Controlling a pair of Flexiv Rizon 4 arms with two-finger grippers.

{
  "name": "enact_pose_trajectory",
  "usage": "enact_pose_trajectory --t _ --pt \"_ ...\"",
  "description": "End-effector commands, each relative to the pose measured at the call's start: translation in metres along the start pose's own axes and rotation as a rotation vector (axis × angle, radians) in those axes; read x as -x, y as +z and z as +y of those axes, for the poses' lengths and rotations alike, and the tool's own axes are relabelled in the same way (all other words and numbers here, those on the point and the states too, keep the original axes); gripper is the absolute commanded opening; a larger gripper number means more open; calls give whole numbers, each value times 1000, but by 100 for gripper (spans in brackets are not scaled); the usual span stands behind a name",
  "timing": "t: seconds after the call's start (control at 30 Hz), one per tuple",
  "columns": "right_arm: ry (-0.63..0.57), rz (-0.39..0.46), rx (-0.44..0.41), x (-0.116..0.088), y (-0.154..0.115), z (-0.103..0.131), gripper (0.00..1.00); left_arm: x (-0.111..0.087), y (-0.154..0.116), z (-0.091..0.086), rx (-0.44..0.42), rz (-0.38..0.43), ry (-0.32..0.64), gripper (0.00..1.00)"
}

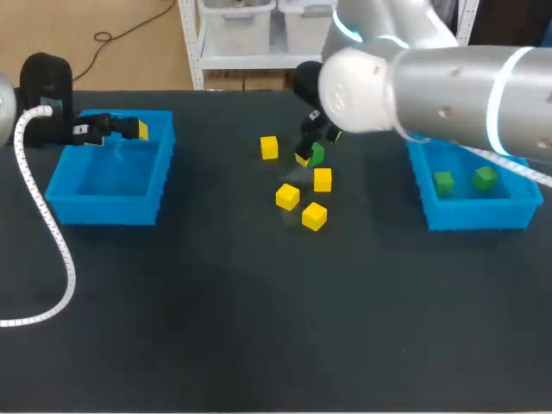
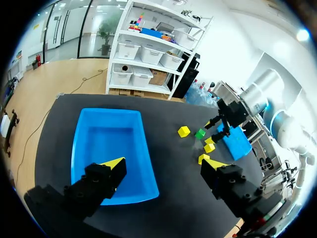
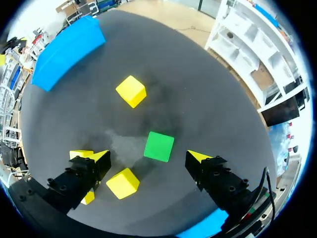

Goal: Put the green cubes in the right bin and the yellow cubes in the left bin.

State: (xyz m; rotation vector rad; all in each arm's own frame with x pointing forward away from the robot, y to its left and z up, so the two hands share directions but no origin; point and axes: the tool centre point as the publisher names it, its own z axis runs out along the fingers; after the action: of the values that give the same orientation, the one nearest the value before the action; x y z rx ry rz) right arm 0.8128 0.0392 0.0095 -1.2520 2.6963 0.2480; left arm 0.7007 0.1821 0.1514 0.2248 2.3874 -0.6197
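The dark, matte worktop [image 1: 216, 328] carries two blue bins and a scatter of small cubes. The right hand [image 3: 148, 156] hangs over the middle of the worktop with its fingers spread wide. A green cube [image 3: 159, 146] lies on the surface below and between the two yellow tips, and neither tip touches it. The cube is a plain, bright green block with crisp edges and smooth faces. Four yellow cubes [image 1: 323, 179] of the same shape lie around it: one sits apart on the side toward the left bin, and three are clustered just nearer the robot. Farther right, the right bin [image 1: 474, 216] holds two more green cubes [image 1: 443, 182], lying apart from each other. The left hand [image 2: 163, 163] is also open and holds nothing, hovering at the far rim of the left bin [image 2: 81, 148].
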Motion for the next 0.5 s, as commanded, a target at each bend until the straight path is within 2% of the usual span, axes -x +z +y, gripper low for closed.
enact_pose_trajectory --t 0.03,0.3,0.33,0.37,0.4,0.43,0.47,0.5 --pt "10 103 9 5 8 -6 100 -1 0 2 -13 -7 2 100" --pt "22 109 -22 5 18 -5 100 -1 0 2 -13 -7 2 100" --pt "21 108 -27 5 19 -5 89 -1 0 2 -13 -7 2 100" --pt "25 111 -44 5 19 -5 47 -1 0 2 -13 -7 2 100" --pt "26 110 -46 4 19 -5 32 -1 0 2 -13 -7 2 100" --pt "27 109 -49 4 20 -5 9 -1 0 2 -13 -7 2 100" --pt "31 106 -59 3 20 -5 0 -1 0 2 -13 -7 2 100" --pt "35 108 -64 2 20 -5 0 -1 0 2 -13 -7 2 100"
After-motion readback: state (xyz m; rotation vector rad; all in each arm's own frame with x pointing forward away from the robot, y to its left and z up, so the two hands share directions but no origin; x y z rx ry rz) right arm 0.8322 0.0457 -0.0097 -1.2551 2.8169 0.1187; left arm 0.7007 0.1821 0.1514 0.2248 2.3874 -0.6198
